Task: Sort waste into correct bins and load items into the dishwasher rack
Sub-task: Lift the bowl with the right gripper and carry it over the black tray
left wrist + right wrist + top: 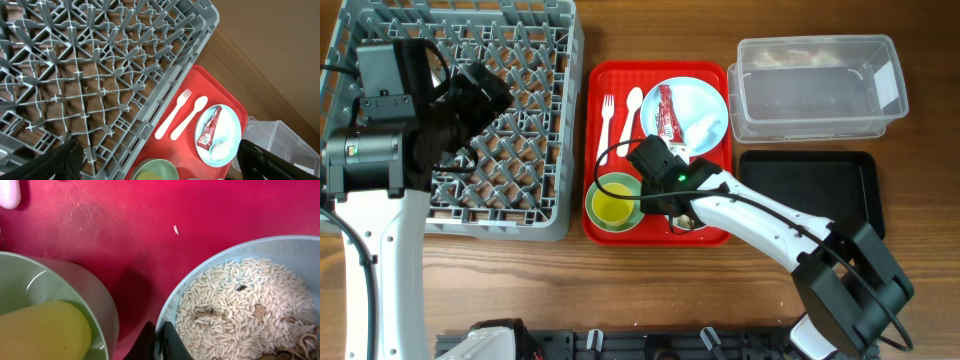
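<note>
The light-blue bowl (260, 247) sits on the red tray (125, 210), in the tray's near corner on the robot's right side. It is heaped with white rice grains (240, 300) and brown scraps. The right claw (157, 342) is clenched on its rim, seemingly with one finger inside the wall and one outside, at the part of the rim that faces the pale-green bowl (95, 295). So the whole bowl and its load lie beyond the claw, on the side away from the green bowl. Being round, it has no long axis to line up. The grip is at the edge rather than the middle, and I judge the bowl will want to tip once lifted.

The green bowl, with the yellow cup (40, 330) inside it, stands just beside it toward the tray's left, the two rims near but apart. One stray grain (176, 229) lies on the bare tray past them.

Further out, the clear tub (750, 100) and the black tray (810, 195) lie on the surface off the red tray's right edge — tub at the far end, black tray at the near end. A carry to either bin therefore leads away from the green bowl, and the right arm is plainly the nearer. The rack (570, 100) lies off the red tray's left edge. The left claw (157, 152) hangs over it — spread wide, holding nothing.
</note>
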Robot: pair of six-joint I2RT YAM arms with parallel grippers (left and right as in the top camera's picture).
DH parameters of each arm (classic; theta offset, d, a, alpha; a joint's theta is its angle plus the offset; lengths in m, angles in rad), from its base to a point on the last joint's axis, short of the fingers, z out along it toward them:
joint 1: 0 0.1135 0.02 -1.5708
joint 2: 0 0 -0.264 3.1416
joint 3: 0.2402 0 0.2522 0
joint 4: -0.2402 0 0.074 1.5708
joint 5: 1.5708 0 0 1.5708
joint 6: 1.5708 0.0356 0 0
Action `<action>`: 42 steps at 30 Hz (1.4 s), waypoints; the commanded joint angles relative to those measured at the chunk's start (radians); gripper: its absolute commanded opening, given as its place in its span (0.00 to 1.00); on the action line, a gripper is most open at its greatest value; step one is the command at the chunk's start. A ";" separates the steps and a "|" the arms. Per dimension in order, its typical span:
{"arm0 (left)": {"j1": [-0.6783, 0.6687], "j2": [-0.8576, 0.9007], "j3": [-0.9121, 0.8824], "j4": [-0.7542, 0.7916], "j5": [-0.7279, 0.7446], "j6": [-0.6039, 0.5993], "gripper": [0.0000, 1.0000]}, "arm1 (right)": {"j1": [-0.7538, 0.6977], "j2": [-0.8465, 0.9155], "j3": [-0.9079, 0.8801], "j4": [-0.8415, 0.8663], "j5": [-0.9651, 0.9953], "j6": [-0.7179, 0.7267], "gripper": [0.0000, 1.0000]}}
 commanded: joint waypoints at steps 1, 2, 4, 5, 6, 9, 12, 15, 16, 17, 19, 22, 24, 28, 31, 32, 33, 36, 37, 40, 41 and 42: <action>0.005 0.004 0.009 0.000 0.008 -0.002 1.00 | 0.000 0.009 -0.009 0.001 -0.009 0.000 0.04; 0.005 0.004 0.009 0.000 0.008 -0.002 1.00 | -0.001 0.004 -0.008 0.000 -0.009 -0.002 0.05; 0.005 0.004 0.009 0.000 0.008 -0.002 1.00 | -0.001 -0.015 0.002 0.000 -0.009 -0.029 0.04; 0.005 0.004 0.009 0.000 0.008 -0.002 1.00 | 0.000 -0.029 0.010 -0.005 -0.009 -0.039 0.04; 0.005 0.004 0.009 0.000 0.008 -0.002 1.00 | 0.000 -0.047 0.020 -0.010 -0.009 -0.056 0.04; 0.005 0.004 0.009 0.000 0.008 -0.002 1.00 | -0.001 -0.095 0.035 -0.024 -0.005 -0.080 0.04; 0.005 0.004 0.009 0.000 0.008 -0.002 1.00 | -0.001 -0.145 0.035 -0.055 -0.005 -0.098 0.04; 0.005 0.004 0.009 0.000 0.008 -0.002 1.00 | -0.006 -0.179 0.047 -0.095 -0.005 -0.105 0.04; 0.005 0.004 0.009 0.000 0.008 -0.002 1.00 | -0.008 -0.185 0.052 -0.108 -0.005 -0.107 0.04; 0.005 0.004 0.009 0.000 0.008 -0.002 1.00 | -0.014 -0.193 0.065 -0.132 -0.004 -0.111 0.04; 0.005 0.004 0.009 0.000 0.008 -0.002 1.00 | -0.024 -0.201 0.094 -0.175 -0.005 -0.131 0.04; 0.005 0.004 0.009 0.000 0.008 -0.002 1.00 | -0.045 -0.202 0.144 -0.228 -0.005 -0.155 0.04; 0.005 0.004 0.009 0.000 0.008 -0.002 1.00 | -0.059 -0.202 0.174 -0.254 0.003 -0.161 0.04; 0.005 0.004 0.009 0.000 0.008 -0.002 1.00 | -0.103 -0.206 0.259 -0.340 0.057 -0.212 0.04; 0.005 0.004 0.009 0.000 0.008 -0.002 1.00 | -0.157 -0.230 0.271 -0.380 0.090 -0.226 0.04; 0.005 0.004 0.009 0.000 0.008 -0.002 1.00 | -0.180 -0.238 0.271 -0.389 0.090 -0.233 0.04; 0.005 0.004 0.009 0.000 0.008 -0.002 1.00 | -0.204 -0.246 0.271 -0.400 0.090 -0.234 0.04; 0.005 0.004 0.009 0.000 0.008 -0.002 1.00 | -0.295 -0.271 0.271 -0.439 0.085 -0.238 0.04; 0.005 0.004 0.009 0.000 0.008 -0.002 1.00 | -0.327 -0.278 0.271 -0.445 0.073 -0.249 0.04; 0.005 0.004 0.009 0.000 0.008 -0.002 1.00 | -0.417 -0.288 0.270 -0.439 -0.002 -0.310 0.04; 0.005 0.004 0.009 0.000 0.008 -0.002 1.00 | -0.445 -0.288 0.270 -0.436 -0.029 -0.330 0.04; 0.005 0.004 0.009 0.000 0.008 -0.002 1.00 | -0.466 -0.288 0.269 -0.435 -0.047 -0.343 0.04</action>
